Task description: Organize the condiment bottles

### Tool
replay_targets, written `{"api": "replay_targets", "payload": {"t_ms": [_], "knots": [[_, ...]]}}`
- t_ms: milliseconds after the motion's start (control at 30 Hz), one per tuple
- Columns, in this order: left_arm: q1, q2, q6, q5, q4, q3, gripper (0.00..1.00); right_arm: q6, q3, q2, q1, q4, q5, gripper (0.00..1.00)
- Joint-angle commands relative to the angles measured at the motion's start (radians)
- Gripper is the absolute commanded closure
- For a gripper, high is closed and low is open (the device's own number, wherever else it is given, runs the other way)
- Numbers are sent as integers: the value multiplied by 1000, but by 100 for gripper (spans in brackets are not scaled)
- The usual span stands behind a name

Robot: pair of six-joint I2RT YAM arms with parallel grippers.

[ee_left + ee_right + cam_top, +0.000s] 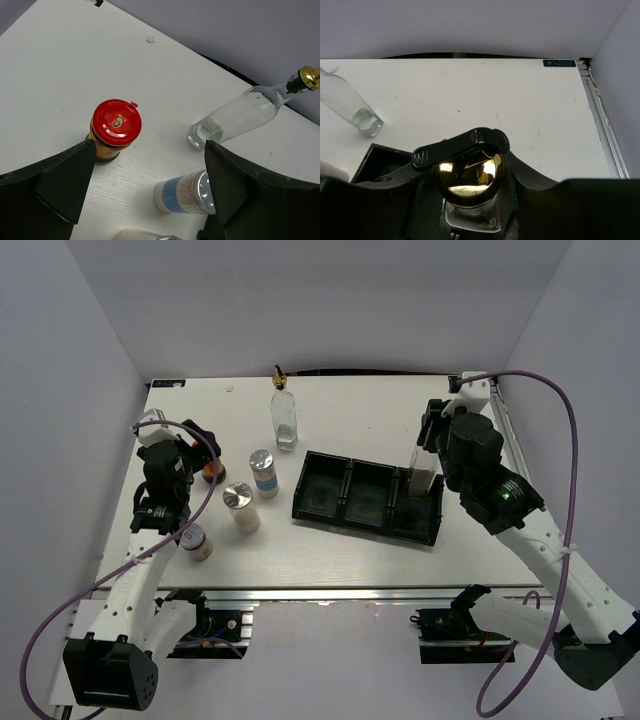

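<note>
My right gripper (427, 452) is shut on a clear glass bottle (421, 478) that is held up over the right compartment of the black tray (325, 508). Its gold spout (470, 175) sits between my fingers in the right wrist view. The second glass bottle (284, 416) stands at the back of the table and also shows in the left wrist view (240, 114). My left gripper (203, 452) is open and empty, just above the red-capped jar (115, 126). A blue-labelled shaker (181, 196) stands by my right finger (240, 195). One more silver-lidded shaker stands nearby.
The tray's left and middle compartments (366, 497) hold nothing. The blue-labelled shaker (264, 473) stands between the jar and the tray. A white wall closes off the back and sides. The table's right rail (600, 120) runs close to my right arm.
</note>
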State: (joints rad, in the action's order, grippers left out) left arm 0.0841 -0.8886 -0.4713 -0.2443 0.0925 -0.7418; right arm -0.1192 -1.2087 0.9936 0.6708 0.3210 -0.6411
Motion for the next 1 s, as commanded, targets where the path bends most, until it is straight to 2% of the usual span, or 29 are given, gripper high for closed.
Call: {"api": "replay_targets", "payload": {"t_ms": [0, 433, 533, 567, 667, 967], "knots": [[-3, -24, 8, 34, -19, -45, 2, -60, 8, -3, -49, -82, -45, 100], [-3, -105, 7, 73, -36, -70, 2, -112, 150, 37, -125, -218, -75, 100], [-3, -116, 7, 76, -36, -73, 2, -77, 199, 36, -131, -272, -60, 100], [-1, -118, 5, 76, -39, -73, 2, -60, 239, 33, -132, -354, -63, 100], [-1, -116, 3, 83, -42, -73, 2, -16, 284, 31, -139, -450, -55, 100], [-1, -108, -4, 89, -34, -73, 2, 3, 366, 39, -149, -539, -57, 100]]}}
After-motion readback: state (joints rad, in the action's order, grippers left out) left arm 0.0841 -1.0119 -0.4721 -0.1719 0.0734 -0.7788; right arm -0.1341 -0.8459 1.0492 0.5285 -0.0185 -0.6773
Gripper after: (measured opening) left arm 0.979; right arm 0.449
